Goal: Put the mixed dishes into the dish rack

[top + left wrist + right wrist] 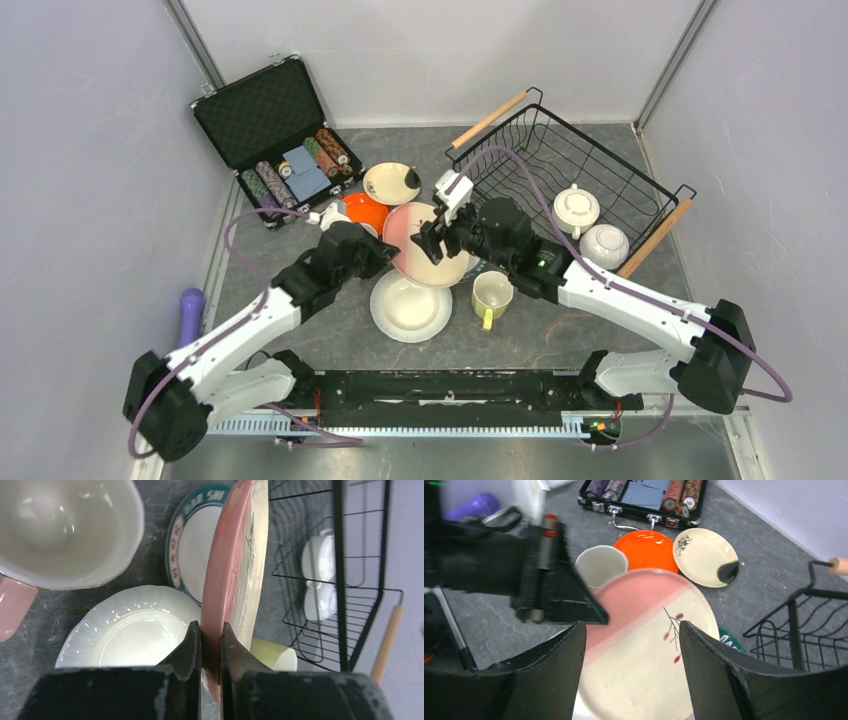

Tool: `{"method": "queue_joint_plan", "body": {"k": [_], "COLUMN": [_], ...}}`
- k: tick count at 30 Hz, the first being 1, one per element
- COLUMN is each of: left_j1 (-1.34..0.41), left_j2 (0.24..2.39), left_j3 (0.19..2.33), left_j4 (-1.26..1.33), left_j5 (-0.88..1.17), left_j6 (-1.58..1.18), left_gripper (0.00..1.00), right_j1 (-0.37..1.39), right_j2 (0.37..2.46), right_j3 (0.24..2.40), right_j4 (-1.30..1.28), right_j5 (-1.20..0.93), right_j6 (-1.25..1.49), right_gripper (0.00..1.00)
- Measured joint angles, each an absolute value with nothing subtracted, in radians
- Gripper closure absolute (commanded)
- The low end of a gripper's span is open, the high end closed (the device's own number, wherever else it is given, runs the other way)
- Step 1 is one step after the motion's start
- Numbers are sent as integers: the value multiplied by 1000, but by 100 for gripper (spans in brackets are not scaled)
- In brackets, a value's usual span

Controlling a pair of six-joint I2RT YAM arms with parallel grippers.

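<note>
We are moving the round pink-and-cream ceramic plate [235, 570]. Our left gripper [210, 630] clamps its rim and holds it tilted up near the black wire dish rack [615, 148]. Our right gripper [631, 627] stands open over its face. Next, we judge, it needs slotting upright into the rack.

teal-rimmed plate [194, 545] half hidden, pink mug [60, 530] cropped

No wording can be read anywhere on the table. The teal-rimmed plate [197, 545] carries lettering around its rim, seen from the left wrist camera, but the characters are too blurred and too far hidden to make out.
</note>
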State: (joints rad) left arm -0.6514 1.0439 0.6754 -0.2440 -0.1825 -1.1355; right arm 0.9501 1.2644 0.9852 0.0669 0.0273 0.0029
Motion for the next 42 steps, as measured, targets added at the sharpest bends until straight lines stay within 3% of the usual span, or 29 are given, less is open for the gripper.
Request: {"method": "queue_joint_plan", "body": {"k": [3, 5, 16, 28, 36, 42], "left_j1": [-651, -651, -637, -624, -540, -482], "left_j2": [939, 854, 640, 725, 743, 767], "left_j3": [675, 685, 899, 960, 958, 950], "left_j4": [-251, -276, -522, -515, -424, -337], "left_j5": [-186, -198, -242, 139, 320, 426], "left_j6": [-1062, -995, -570, -393, -395, -407], "left_gripper": [98, 98, 98, 98, 98, 98], "right_j1": [896, 855, 633, 489, 431, 429], "right_j2": [1261, 1254, 1165, 1113, 1097, 1106], "right_j3": [1016, 1016, 999, 950, 861, 817], "right_j4": [27, -1, -38, -39, -1, 115], "right_j5": [5, -21, -251, -534, -692, -819], "right_j6": [68, 113, 284, 253, 258, 317], "right_gripper": [9, 6, 5, 4, 9, 23]}}
